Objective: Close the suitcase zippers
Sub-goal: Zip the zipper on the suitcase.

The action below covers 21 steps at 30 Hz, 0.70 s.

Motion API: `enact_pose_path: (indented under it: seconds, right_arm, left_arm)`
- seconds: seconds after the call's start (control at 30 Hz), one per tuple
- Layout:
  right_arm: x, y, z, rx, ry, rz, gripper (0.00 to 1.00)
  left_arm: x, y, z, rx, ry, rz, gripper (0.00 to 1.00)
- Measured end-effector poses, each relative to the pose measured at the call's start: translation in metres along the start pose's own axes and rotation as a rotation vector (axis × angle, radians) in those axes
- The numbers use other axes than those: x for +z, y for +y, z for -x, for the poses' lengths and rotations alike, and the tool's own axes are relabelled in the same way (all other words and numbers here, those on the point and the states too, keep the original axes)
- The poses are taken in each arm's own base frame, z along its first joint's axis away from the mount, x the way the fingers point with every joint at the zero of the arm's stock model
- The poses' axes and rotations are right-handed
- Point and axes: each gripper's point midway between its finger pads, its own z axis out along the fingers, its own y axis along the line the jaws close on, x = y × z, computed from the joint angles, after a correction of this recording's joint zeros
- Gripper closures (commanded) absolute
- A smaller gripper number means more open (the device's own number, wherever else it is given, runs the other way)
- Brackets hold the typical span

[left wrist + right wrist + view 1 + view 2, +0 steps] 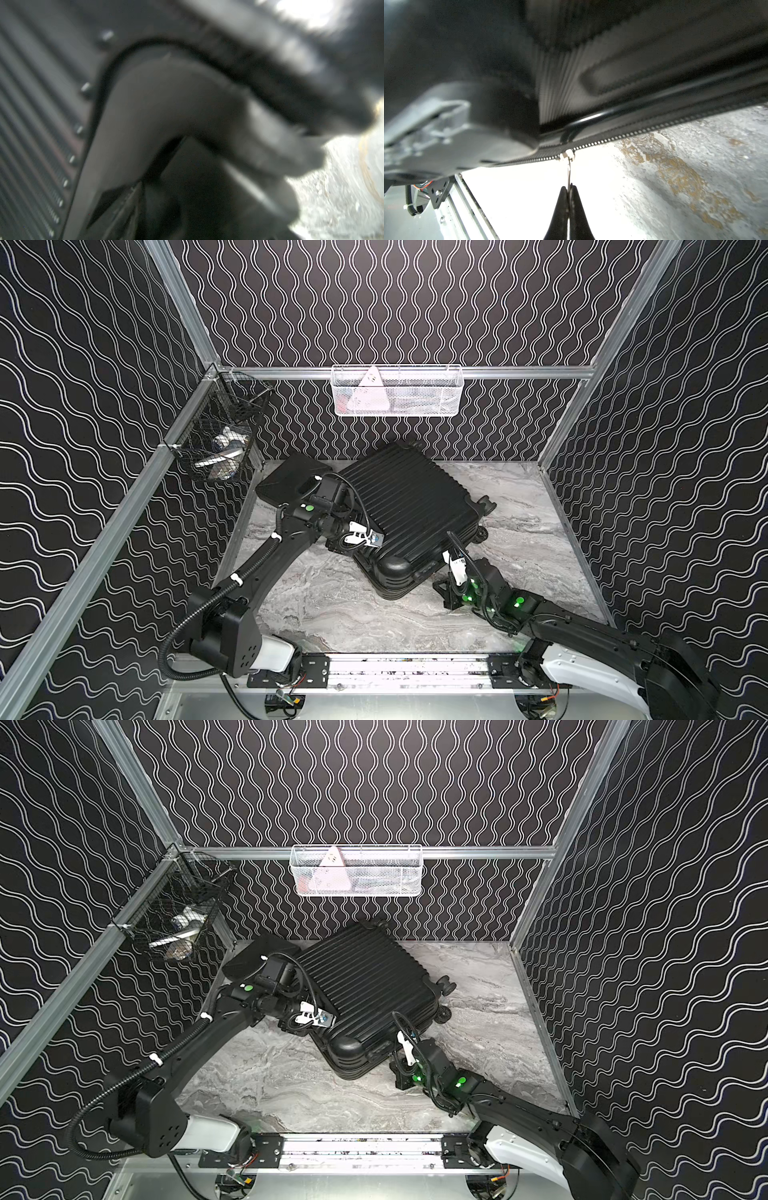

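The suitcase is ribbed black, the worktop marbled grey, the walls black with white wavy lines; a white basket, a black basket.

Left arm extended, right arm low, its jaws pinched together

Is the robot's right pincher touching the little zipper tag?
Touching. The right wrist view shows the right gripper pinched shut on the zipper pull.

Counted 1 suitcase, 1 flat case, 1 white basket, 1 blk basket, 1 zip pull at R gripper.
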Motion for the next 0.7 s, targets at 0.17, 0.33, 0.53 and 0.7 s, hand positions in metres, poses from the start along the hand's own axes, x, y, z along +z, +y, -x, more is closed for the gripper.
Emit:
enact_pose_path:
  seconds: [0.17, 0.33, 0.53, 0.7]
  right_arm:
    - [-0.007, -0.004, 0.001, 0.001, -0.012, -0.025, 1.00]
    - [-0.013, -0.013, -0.001, 0.003, -0.013, -0.072, 1.00]
    - [-0.023, -0.019, -0.006, 0.019, -0.004, -0.098, 1.00]
    - [-0.029, -0.021, -0.013, 0.021, 0.013, -0.101, 1.00]
  left_arm:
    - [-0.002, -0.011, 0.013, 0.096, 0.019, -0.051, 0.55]
    - [-0.004, -0.022, 0.036, 0.128, 0.000, -0.093, 0.58]
    - [-0.006, -0.033, 0.077, 0.109, -0.041, -0.122, 0.58]
    - [0.002, -0.031, 0.093, 0.023, 0.016, -0.142, 0.66]
